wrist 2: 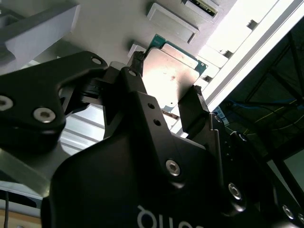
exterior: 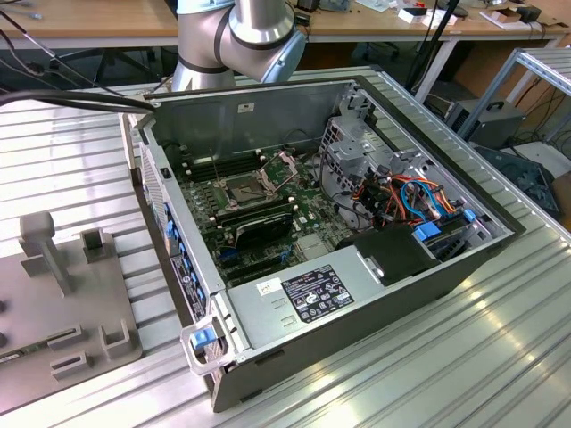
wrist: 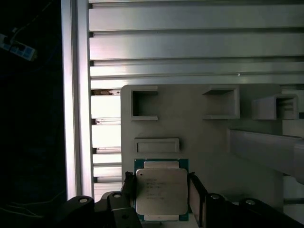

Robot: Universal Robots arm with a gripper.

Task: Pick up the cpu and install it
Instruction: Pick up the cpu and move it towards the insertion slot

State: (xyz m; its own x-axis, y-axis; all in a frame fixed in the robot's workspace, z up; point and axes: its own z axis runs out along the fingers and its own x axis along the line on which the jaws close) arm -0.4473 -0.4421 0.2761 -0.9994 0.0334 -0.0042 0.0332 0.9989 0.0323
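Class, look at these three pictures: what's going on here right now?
A robot arm is doing the handling. In the first wrist view its tool holds the cpu above a grey holder plate. In the exterior view the computer case lies open, and its motherboard socket looks open too.

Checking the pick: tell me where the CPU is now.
In the first wrist view, the CPU is above the grey fixture plate, in the gripper.
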